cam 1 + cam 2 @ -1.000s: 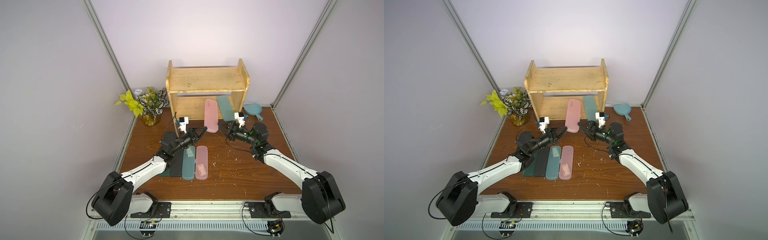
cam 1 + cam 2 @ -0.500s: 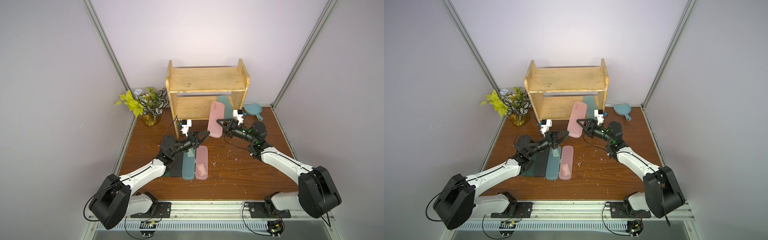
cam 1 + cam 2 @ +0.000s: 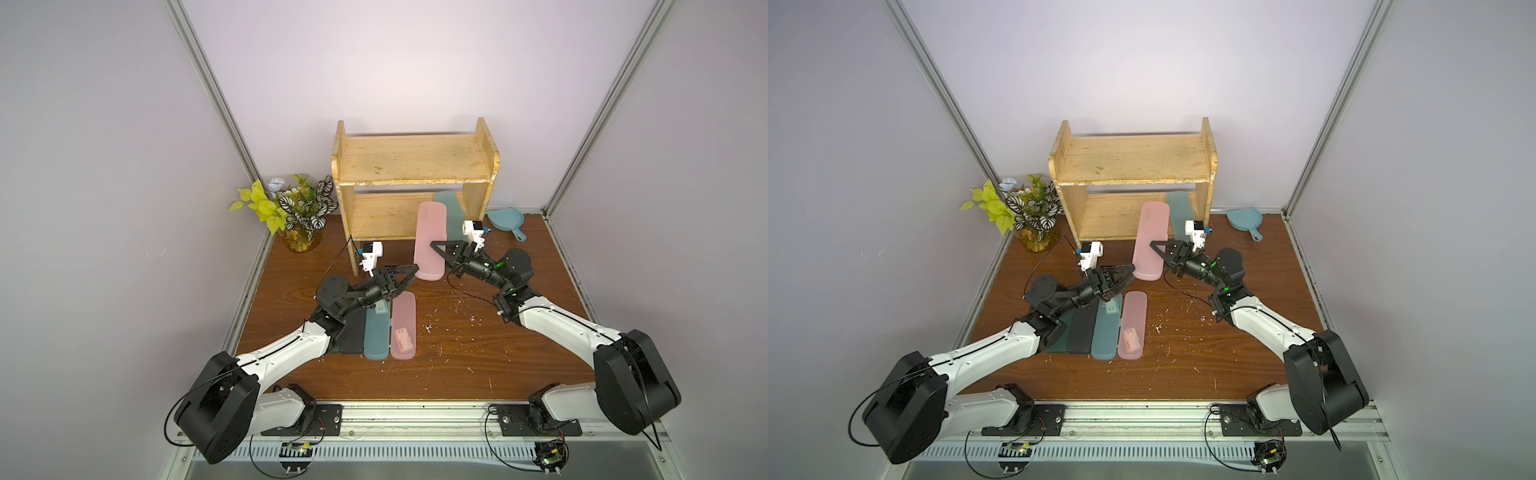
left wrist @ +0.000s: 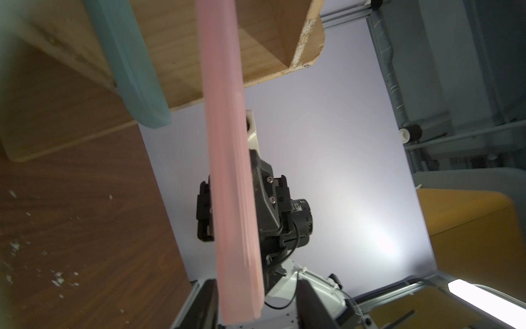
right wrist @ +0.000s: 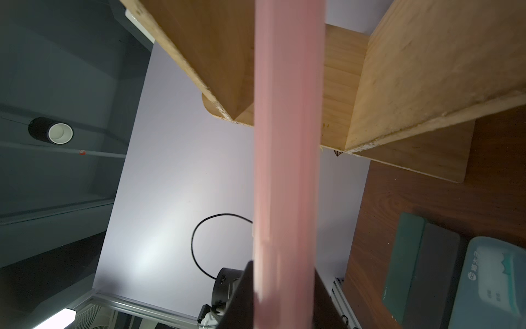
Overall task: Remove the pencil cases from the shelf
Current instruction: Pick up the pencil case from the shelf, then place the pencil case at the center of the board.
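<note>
while the right gripper (image 3: pixel 437 247) is clamped on the side edge of the raised pink case (image 3: pixel 430 232), the left gripper (image 3: pixel 410 276) stands partly open around that case's near end. in the left wrist view one of its fingers (image 4: pixel 207 307) sits close against the case and the other is clear of it, so the weight looks to rest on the right arm. the raised pink case hangs above the table (image 3: pixel 478 357), its long axis running from the shelf (image 3: pixel 411 162) out toward the robot and its far end in front of the lower tier; whether it touches the wood there i cannot tell. four cases lie side by side on the table under the left arm: a dark green case (image 3: pixel 1057 344), a black case (image 3: pixel 1081 328), a flat teal case (image 3: pixel 1106 332) and a flat pink case (image 3: pixel 1133 326), all heading roughly the same way as the held one. the free spot beside the flat pink case lies toward the robot from the right gripper, so setting down probably needs a pull back and a lowering, with hardly any turn. the jutting teal case (image 3: pixel 451 205) sits in the lower tier by the right side panel, just behind the right gripper, and the right arm is nearer to it.
</note>
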Controlling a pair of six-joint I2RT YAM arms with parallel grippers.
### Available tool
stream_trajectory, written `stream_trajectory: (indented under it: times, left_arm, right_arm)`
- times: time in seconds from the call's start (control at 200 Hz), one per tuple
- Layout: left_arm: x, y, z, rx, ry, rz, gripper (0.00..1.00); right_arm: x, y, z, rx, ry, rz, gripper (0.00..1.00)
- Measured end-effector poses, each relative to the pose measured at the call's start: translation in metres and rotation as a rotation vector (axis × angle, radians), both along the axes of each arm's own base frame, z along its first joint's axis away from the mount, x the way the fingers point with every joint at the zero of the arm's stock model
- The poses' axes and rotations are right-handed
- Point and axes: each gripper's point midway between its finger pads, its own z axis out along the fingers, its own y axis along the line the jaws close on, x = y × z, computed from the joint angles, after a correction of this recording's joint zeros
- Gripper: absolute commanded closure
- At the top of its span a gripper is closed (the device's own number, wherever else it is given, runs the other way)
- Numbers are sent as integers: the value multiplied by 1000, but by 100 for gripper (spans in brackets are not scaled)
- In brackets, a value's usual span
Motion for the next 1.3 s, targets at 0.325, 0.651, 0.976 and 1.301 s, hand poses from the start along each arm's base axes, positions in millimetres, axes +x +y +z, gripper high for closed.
stream_trajectory:
  times: [0.325, 0.651, 0.976, 1.301]
  left_arm:
    - [1, 17, -16, 72, 52, 109, 6]
    - [2, 57, -24, 189, 105, 310, 4]
    - [-2, 94, -44, 287, 185, 480, 0]
    - [-2, 103, -61, 344, 238, 519, 0]
  right_arm:
    - [-34, -15, -38, -152, 12, -14, 84]
    - [-88, -40, -115, -362, 44, -29, 84]
    - [-123, -53, -190, -494, 120, -18, 84]
    - [-124, -53, -219, -548, 134, -41, 84]
